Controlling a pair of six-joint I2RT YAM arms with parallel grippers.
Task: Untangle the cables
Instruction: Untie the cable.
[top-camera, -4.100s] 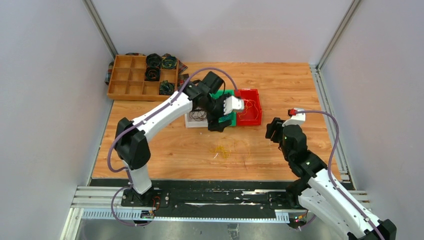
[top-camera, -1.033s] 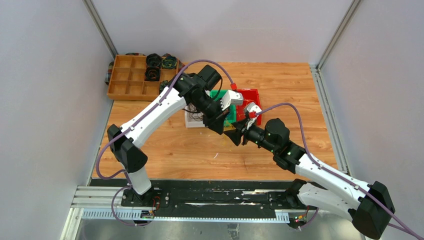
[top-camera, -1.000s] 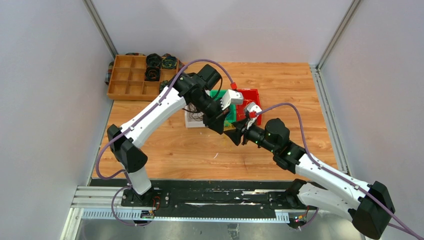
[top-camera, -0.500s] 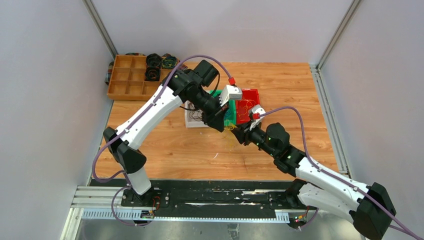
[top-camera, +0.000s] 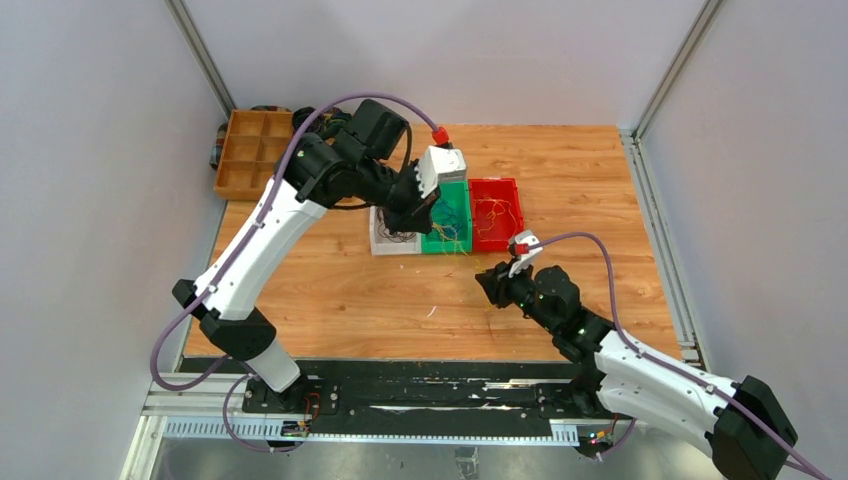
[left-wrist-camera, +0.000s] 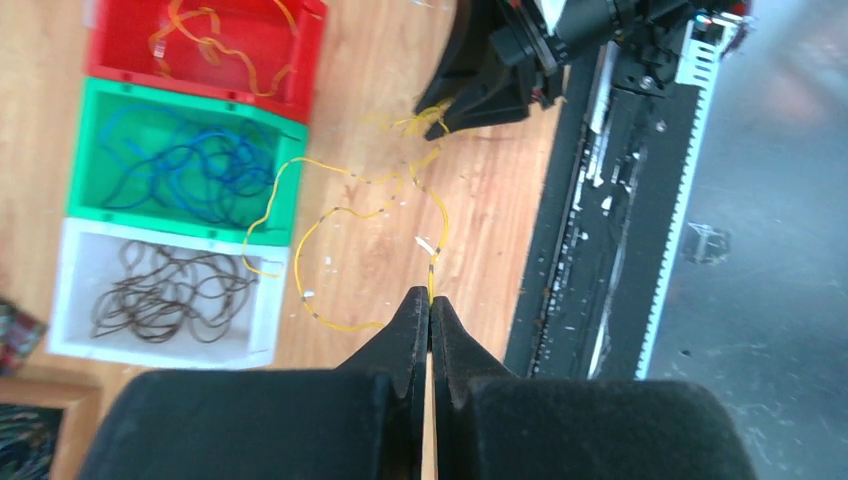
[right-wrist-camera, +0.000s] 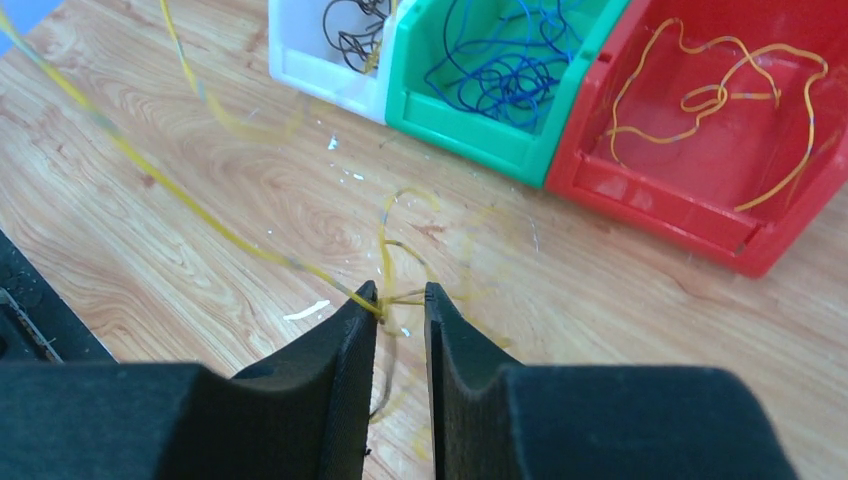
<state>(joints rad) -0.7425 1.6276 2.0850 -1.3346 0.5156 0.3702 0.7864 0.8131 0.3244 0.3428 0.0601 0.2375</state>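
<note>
Yellow cable strung between two tools above the bench (top-camera: 330, 290)

By the green bin (top-camera: 447, 215), the left tool (left-wrist-camera: 430, 310) is clamped tight on the yellow cable (left-wrist-camera: 340, 215); nearer the arm bases, the right tool (right-wrist-camera: 400, 300) pinches its tangled end, a slim gap showing between its fingers.

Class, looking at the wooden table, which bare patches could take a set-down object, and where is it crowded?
Free: the bare wooden table behind the red plastic bin, and the near-left boards. Crowded: the middle, where a thin yellow cable stretches between the left gripper and right gripper, beside the green bin and white bin.
</note>
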